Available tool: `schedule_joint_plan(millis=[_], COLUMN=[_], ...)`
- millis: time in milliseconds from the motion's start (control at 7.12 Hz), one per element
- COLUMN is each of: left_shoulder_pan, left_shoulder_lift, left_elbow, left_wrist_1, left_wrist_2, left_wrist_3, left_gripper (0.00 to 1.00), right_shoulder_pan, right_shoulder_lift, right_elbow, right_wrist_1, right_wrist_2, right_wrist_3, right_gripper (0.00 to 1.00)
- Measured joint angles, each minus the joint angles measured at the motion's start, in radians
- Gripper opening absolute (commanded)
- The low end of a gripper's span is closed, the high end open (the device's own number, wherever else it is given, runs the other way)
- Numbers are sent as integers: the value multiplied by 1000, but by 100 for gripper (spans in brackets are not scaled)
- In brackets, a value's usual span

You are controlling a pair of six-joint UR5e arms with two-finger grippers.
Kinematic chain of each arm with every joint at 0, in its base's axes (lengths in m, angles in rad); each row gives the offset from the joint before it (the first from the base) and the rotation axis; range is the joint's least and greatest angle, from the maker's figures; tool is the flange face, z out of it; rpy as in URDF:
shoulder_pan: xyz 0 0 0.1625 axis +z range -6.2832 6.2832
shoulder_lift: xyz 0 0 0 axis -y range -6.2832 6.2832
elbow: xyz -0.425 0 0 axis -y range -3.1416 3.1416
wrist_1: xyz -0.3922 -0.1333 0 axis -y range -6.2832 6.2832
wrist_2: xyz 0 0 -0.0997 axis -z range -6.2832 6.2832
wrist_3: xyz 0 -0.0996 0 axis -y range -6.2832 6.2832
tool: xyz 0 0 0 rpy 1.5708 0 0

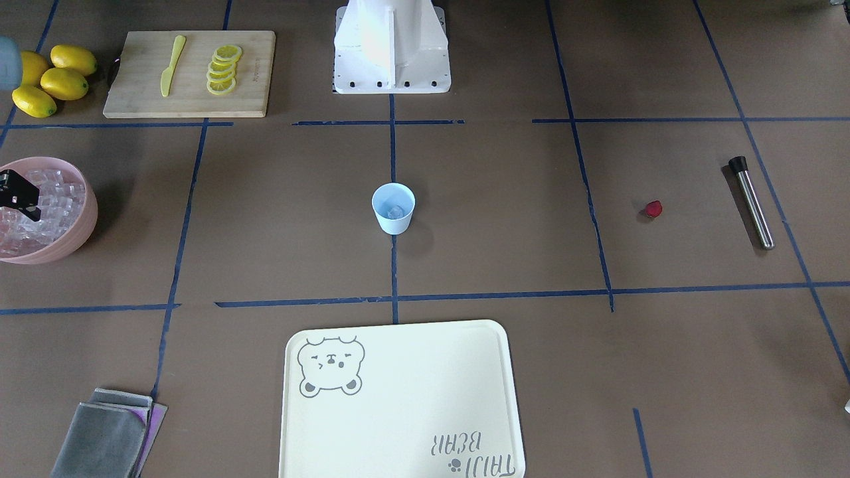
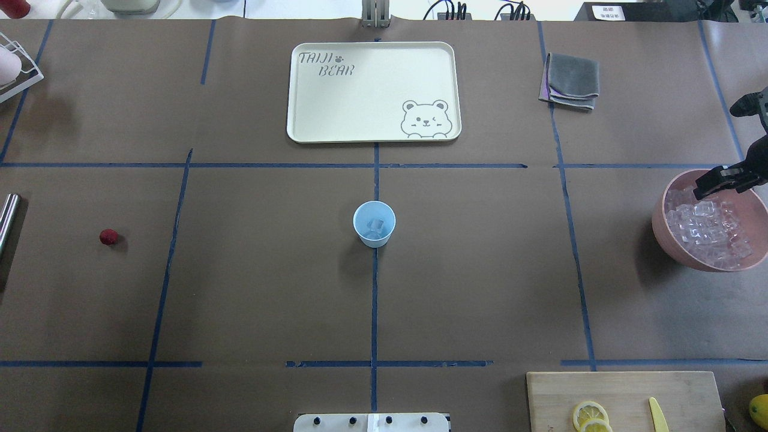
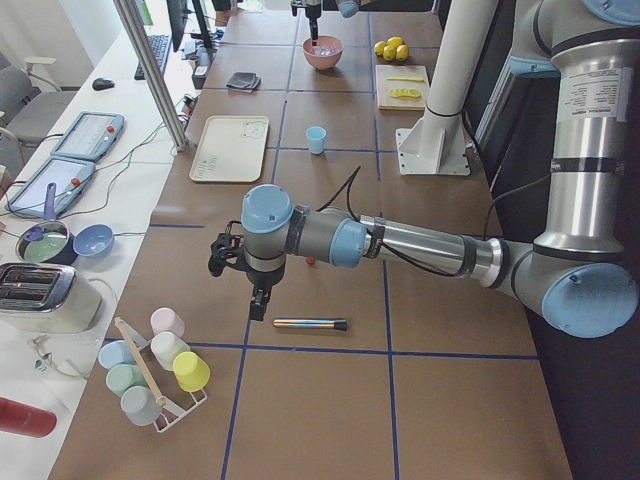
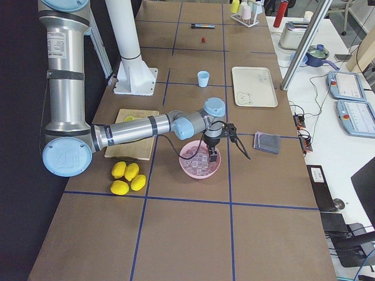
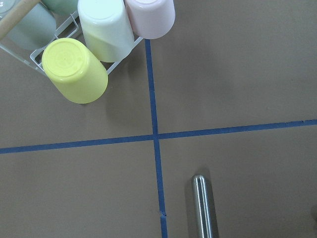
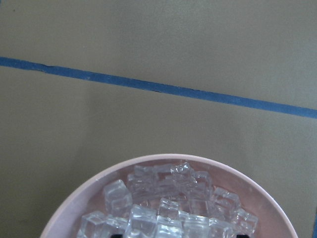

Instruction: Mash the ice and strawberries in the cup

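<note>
The cup point(image 2: 373, 240) stands at the middle of the surface point(image 2: 480, 288) with an ice cube point(image 2: 376, 226) already inside, so I'd say ice loading is under way. Well off toward the robot's right of the cup, the right pincer point(image 2: 705, 189) hangs over the pink bowl point(image 2: 666, 243) of loose ice point(image 2: 711, 231); it is open. The strawberry point(image 2: 108, 236) lies well apart on the cup's other side, the steel muddler point(image 1: 754, 202) beyond it, the left pincer point(image 3: 258, 305) above that, its state unclear. Next comes pinching one slippery cube and carrying it cupward.
</note>
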Motion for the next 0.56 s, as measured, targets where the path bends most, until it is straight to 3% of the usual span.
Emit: schedule_joint_plan(millis=[562], left_shoulder_pan=[0], left_shoulder_lift=[2], left_elbow=[0], left_wrist_1=[0], left_wrist_2=[0], left_wrist_3=[0], left_gripper=[100], right_shoulder_pan=[-48], right_shoulder_lift=[-2], right_elbow=[-8], right_wrist_1=[-3], right_wrist_2=[-2], right_wrist_3=[-1], right_gripper=[69])
